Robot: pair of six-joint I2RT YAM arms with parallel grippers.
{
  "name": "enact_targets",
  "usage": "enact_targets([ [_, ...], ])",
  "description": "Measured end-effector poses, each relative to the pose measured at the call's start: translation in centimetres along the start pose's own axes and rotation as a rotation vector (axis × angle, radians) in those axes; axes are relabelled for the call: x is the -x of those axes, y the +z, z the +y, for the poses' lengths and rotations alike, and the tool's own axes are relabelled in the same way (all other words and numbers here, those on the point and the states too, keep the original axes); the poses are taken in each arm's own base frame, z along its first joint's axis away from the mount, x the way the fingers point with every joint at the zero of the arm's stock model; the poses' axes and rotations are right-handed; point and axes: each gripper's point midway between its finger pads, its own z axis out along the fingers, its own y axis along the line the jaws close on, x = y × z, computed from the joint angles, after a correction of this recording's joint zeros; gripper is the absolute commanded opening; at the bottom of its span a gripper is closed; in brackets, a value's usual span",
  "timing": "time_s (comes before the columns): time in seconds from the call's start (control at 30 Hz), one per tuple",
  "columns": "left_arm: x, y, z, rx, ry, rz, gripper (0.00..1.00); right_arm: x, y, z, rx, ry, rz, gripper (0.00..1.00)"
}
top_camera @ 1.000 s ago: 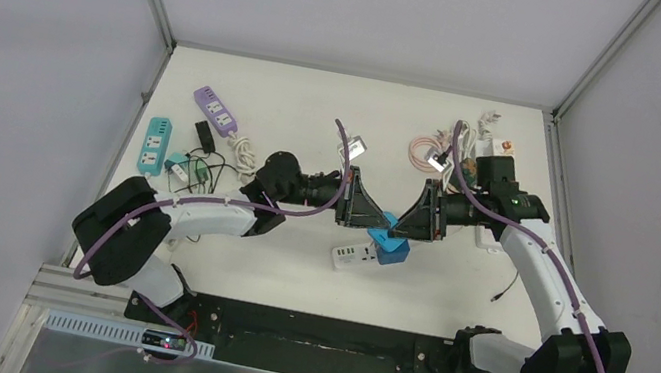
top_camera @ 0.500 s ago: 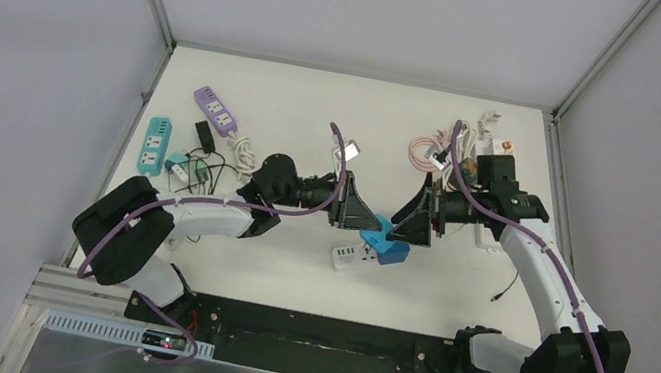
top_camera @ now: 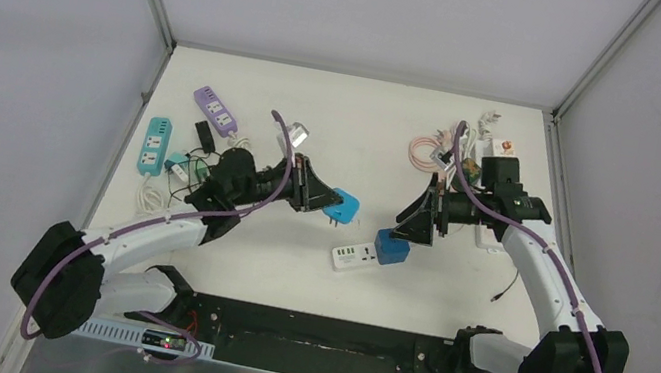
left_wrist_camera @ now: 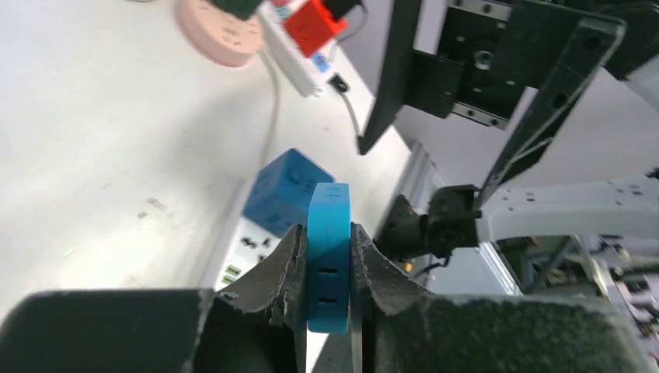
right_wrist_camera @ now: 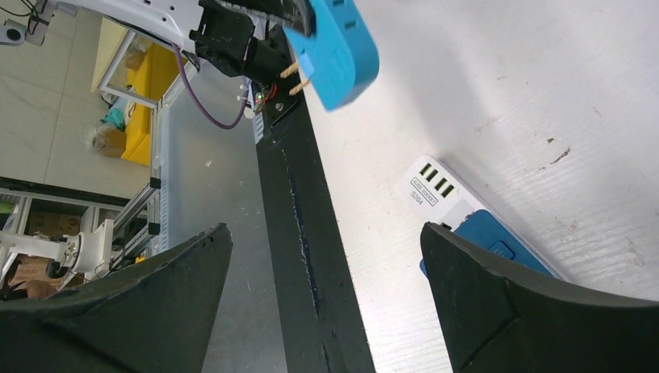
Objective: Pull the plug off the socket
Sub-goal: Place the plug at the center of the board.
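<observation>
The light-blue plug [top_camera: 343,207] hangs above the table, free of the socket, its two prongs bare [right_wrist_camera: 294,78]. My left gripper [top_camera: 325,200] is shut on the plug [left_wrist_camera: 328,264], pinching its flat sides. The socket is a white power strip [top_camera: 353,255] with a dark-blue cube adapter [top_camera: 391,248] at its right end, lying on the table. The cube [left_wrist_camera: 286,190] shows beyond the held plug. My right gripper [top_camera: 401,229] stands open just above the cube [right_wrist_camera: 497,245], its fingers wide apart around nothing [right_wrist_camera: 325,230].
A purple power strip [top_camera: 215,111], a teal power strip [top_camera: 154,145] and a black adapter with tangled cables [top_camera: 204,134] lie at the back left. Coiled cables and small chargers [top_camera: 439,152] sit at the back right. The black base rail [top_camera: 322,332] runs along the near edge.
My left gripper has drawn back to the left with the plug, taking it from my right gripper. My right gripper has opened and let go of the plug.
</observation>
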Motion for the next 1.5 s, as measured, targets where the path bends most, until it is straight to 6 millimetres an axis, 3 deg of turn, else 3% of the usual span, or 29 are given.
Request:
enact_targets([
  [0.27, 2.3, -4.3, 3.8, 0.273, 0.037, -0.092, 0.00, 0.0, -0.1, -0.2, -0.011, -0.002, -0.004, 0.96],
  [0.73, 1.7, -11.3, 10.9, 0.669, -0.054, -0.100, 0.00, 0.2, -0.4, -0.7, -0.039, -0.009, -0.010, 0.96],
  [1.4, 2.0, -18.0, 15.8, 0.951, -0.162, -0.158, 0.00, -0.1, -0.5, -1.3, -0.066, -0.008, -0.009, 0.97],
  [1.5, 1.9, -19.2, 16.8, 1.014, -0.180, -0.159, 0.06, -0.1, -0.5, -1.3, -0.068, -0.008, -0.009, 0.97],
])
